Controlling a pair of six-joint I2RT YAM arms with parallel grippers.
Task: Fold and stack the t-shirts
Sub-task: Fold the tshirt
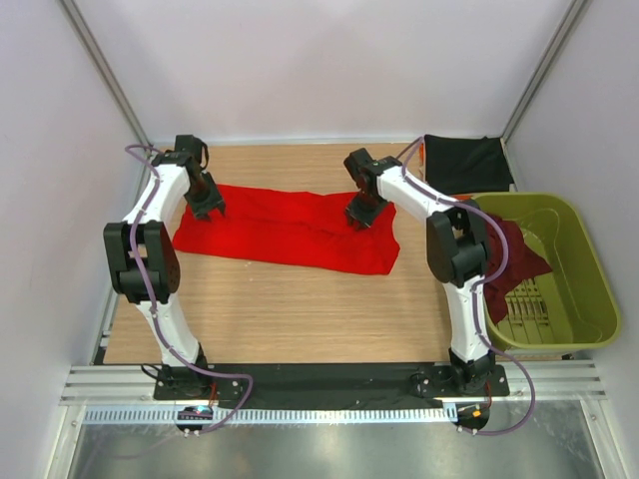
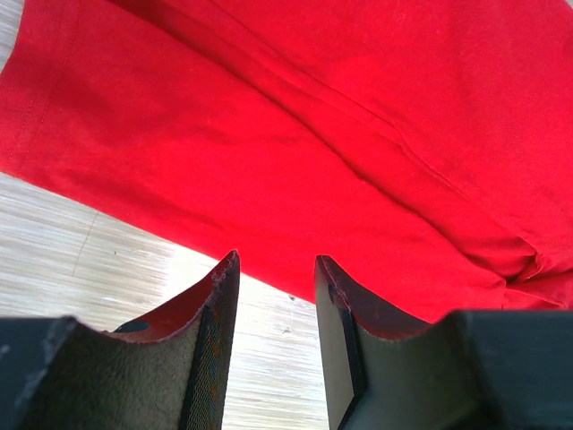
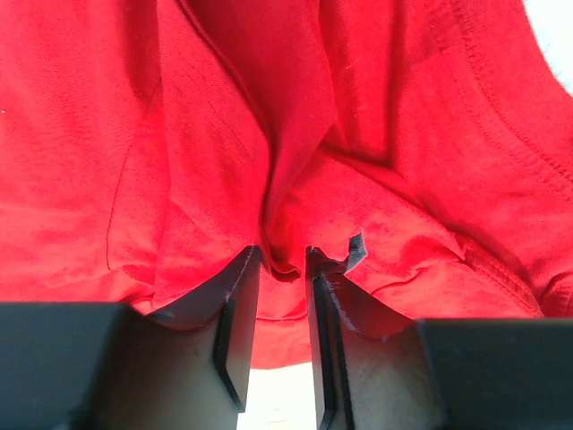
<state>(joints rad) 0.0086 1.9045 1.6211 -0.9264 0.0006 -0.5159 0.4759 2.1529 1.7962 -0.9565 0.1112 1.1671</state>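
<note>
Both arms rise from the near edge of the table [image 1: 300,309], elbows bent, wrists dipped to the soft, creased red t-shirt [image 1: 290,230] mid-table. The left tool [image 2: 276,264] hangs part-open and empty; the right tool [image 3: 282,255] is part-open over a fold. A black t-shirt [image 1: 464,162] lies at the far right corner.

Light wooden table [image 1: 280,309] here, and the red t-shirt [image 1: 290,230] lies across its far half as a long band running left to right. The black t-shirt [image 1: 467,163] sits flat in the far right corner. An olive-green basket [image 1: 589,289] stands along the right side.
</note>
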